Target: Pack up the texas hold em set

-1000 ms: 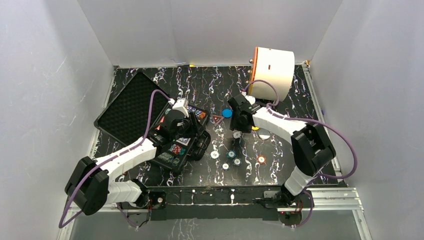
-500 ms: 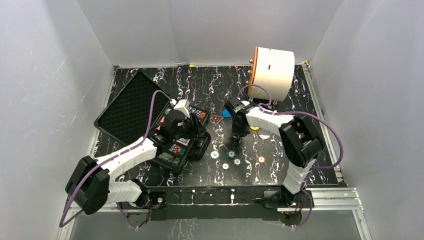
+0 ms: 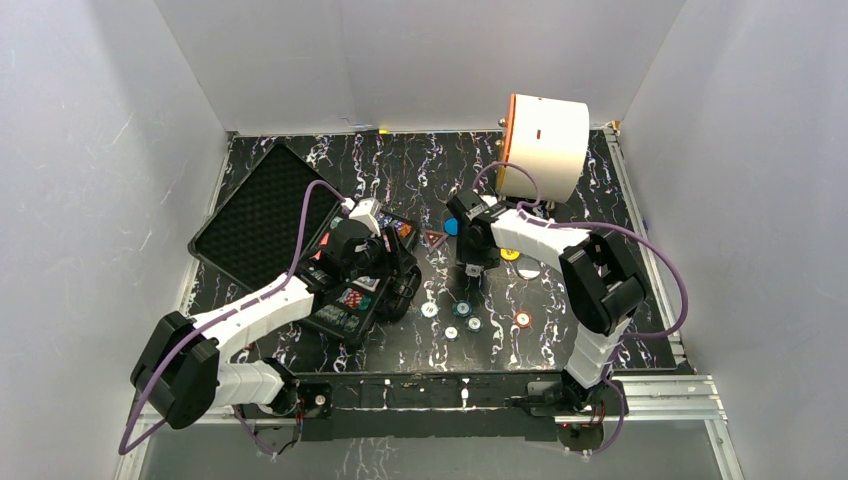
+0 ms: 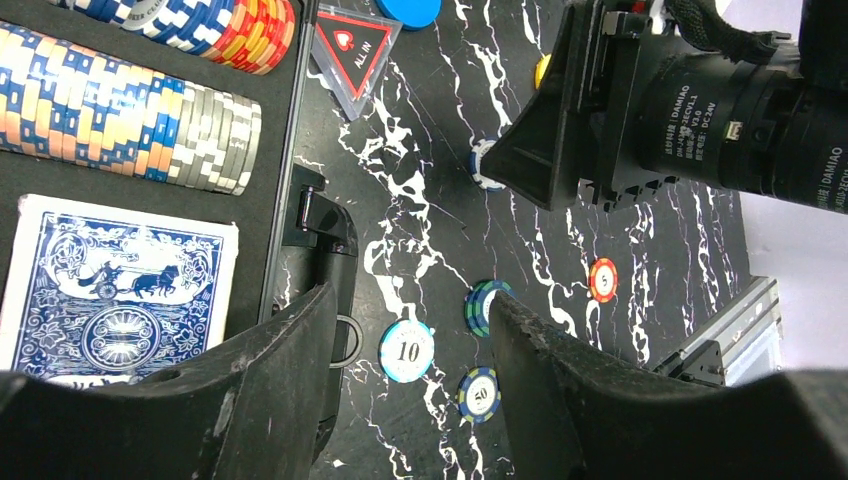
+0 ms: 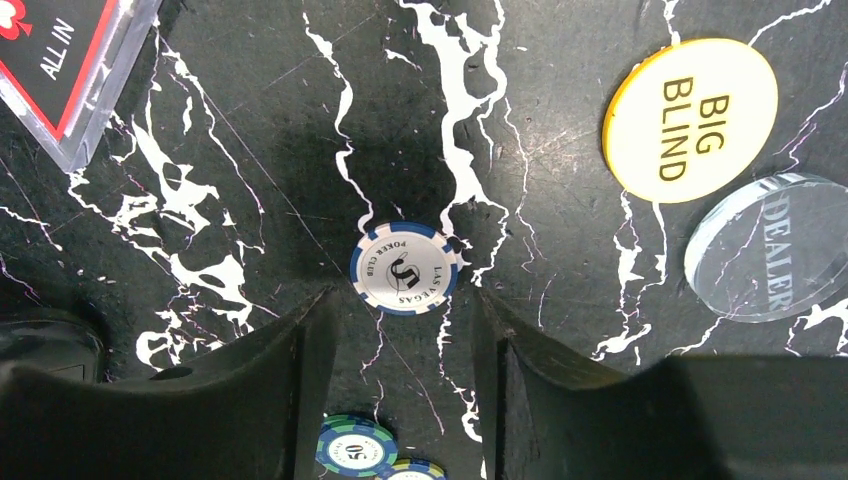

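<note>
Hovering low over the table (image 3: 400, 170), the right gripper (image 5: 403, 300) has its jaws apart and empty, one finger on each side of a white chip (image 5: 404, 268) with a blue rim. That chip lies flat on the top, just at twelve o'clock from the fingertips and touching neither. The stance reads as a line-up for a pinch across its edge, since a flat disc offers little else to hold. A yellow button (image 5: 690, 118) and a clear button (image 5: 775, 250) lie off at two and three o'clock, and a triangle marker (image 5: 60, 60) at ten o'clock, so the fingers have room to close.

The left gripper (image 4: 410, 300) is likewise open and holds nothing. It hangs at the three o'clock rim of the case (image 3: 335, 322), which sits at nine o'clock on the table with its lid (image 3: 262, 215) laid back toward eleven. Inside, chip rows (image 4: 130, 125) lie on edge in the foam and a blue deck (image 4: 115, 290) lies flat at six o'clock from them, so part of the set is already packed. More loose chips (image 3: 462, 309) lie at six o'clock from the right gripper. The left gripper seems parked to leave the middle free, or to take a chip itself; I cannot tell which. A white drum (image 3: 545, 145) stands apart at one o'clock.
</note>
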Controlling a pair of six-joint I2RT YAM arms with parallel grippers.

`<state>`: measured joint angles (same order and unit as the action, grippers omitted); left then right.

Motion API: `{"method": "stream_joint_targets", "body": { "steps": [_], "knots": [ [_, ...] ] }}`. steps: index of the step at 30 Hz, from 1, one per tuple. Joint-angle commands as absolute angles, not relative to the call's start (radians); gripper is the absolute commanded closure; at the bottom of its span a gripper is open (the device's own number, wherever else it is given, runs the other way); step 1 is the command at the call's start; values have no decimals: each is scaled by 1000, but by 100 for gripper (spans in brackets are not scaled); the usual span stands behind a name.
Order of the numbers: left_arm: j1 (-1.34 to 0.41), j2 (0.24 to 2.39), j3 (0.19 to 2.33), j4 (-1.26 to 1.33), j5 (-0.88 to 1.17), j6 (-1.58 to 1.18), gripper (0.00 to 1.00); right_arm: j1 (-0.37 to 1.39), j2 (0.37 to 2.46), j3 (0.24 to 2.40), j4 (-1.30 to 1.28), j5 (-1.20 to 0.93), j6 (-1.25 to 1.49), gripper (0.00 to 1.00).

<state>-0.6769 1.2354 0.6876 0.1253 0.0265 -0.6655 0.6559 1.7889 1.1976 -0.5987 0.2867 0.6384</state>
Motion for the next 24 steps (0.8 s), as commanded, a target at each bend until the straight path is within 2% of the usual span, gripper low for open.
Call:
{"method": "stream_joint_targets", "body": {
  "steps": [1,4,8,18,24],
  "knots": [
    [-673,1222,706,141,54,-662,42,655,1816,1243,-607,288,625,39],
    [-673,1222,702,146,62,-664,41,653,1824,1243,-598,297,620,33],
    [-673,1224,696,154,71,-667,41,643,1842,1241,-583,275,606,33],
    [-674,1238,698,174,107,-671,39,622,1866,1195,-556,231,608,46],
    [-673,1247,699,185,142,-682,32,621,1889,1188,-567,226,626,52]
  ]
}}
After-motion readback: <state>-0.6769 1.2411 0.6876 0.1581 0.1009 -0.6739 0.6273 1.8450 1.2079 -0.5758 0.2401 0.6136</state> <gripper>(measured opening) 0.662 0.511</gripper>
